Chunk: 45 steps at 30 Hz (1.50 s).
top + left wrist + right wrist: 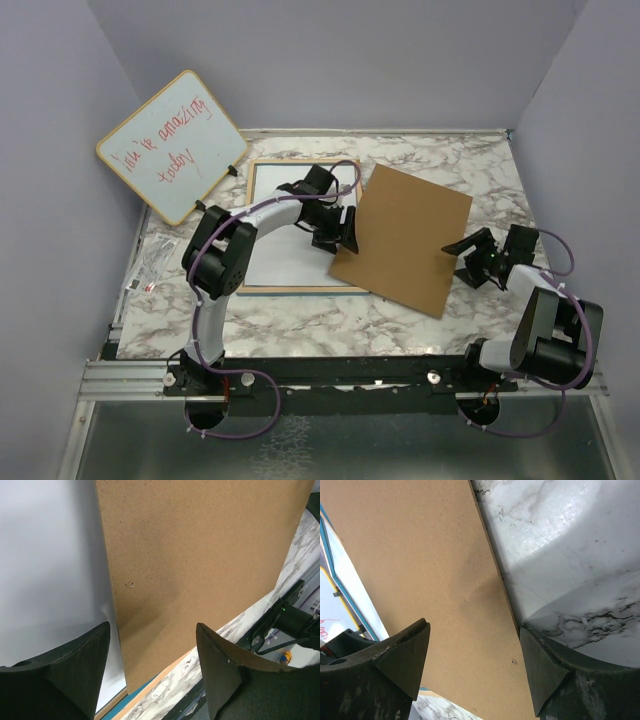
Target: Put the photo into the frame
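**Brown board lies askew over the frame's corner, both grippers spread**

The frame (280,162) lies flat on the left half of the marble-patterned table (330,320). Its thin pale-wood rails face up, and a narrow blue line shows along them. A smooth white rectangle fills its opening, the photo (295,262) blank side up; no print can be seen. The left arm crosses over it and hides part of the sheet and the frame's left rail.

A plain brown backing board (405,240), matte and finely speckled like pressed fibre, lies turned at an angle to the frame. Its left corner covers the frame's right rail, and the rest lies on the marble.

The left gripper (340,232) hangs over the board's left edge with its dark, wedge-shaped fingers wide apart and nothing gripped between them. In its wrist view that edge runs between the fingers. The right gripper (470,255) sits at the board's right edge, its jaws equally spread and empty. Whether either finger touches the board cannot be told.

A round-cornered whiteboard (172,145) with red handwriting leans at the back left. Small packets at the table's left edge are too blurred to make out.
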### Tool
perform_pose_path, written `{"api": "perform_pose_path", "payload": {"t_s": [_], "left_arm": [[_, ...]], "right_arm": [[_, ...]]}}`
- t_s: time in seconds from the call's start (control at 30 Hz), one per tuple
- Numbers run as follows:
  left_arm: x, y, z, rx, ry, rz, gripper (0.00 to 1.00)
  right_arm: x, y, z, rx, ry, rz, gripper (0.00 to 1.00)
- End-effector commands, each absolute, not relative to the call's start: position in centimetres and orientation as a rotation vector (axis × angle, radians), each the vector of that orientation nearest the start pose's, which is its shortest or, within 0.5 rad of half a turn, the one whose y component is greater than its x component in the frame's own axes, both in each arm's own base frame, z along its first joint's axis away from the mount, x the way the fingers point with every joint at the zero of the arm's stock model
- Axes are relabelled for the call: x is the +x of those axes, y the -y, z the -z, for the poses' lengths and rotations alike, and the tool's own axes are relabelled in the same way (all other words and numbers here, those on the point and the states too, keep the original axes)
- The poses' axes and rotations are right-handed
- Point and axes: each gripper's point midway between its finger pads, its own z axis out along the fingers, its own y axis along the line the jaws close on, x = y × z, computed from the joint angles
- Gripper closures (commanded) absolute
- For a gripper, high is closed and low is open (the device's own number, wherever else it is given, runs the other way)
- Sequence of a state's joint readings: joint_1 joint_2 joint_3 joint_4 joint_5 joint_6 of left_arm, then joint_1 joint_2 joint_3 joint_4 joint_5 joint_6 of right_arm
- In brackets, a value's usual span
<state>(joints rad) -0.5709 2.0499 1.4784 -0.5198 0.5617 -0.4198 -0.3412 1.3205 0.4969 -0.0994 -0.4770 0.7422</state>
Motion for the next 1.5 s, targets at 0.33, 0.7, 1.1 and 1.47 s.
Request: {"api": "perform_pose_path", "payload": {"t_s": [0.33, 0.7, 1.1, 1.47], "left_arm": [[30.3, 34.4, -8.3, 0.551, -2.722, 1.269, 0.68], [32.3, 34.2, -12.6, 0.516, -2.593, 1.476, 0.94], [38.0, 29.7, -17.5, 0.285, -2.457, 1.534, 1.0], [40.5, 29.2, -19.3, -0.119, -2.366, 1.752, 1.0]], "right_arm": [[28.6, -2.3, -4.5, 1.115, -2.249, -0.86, 0.24], [28.6, -3.8, -5.3, 1.073, -2.202, -1.008, 0.24], [28.4, -3.8, -5.7, 1.071, -2.134, -0.998, 0.2], [27.0, -5.5, -4.8, 1.091, -2.091, -1.133, 0.17]]}}
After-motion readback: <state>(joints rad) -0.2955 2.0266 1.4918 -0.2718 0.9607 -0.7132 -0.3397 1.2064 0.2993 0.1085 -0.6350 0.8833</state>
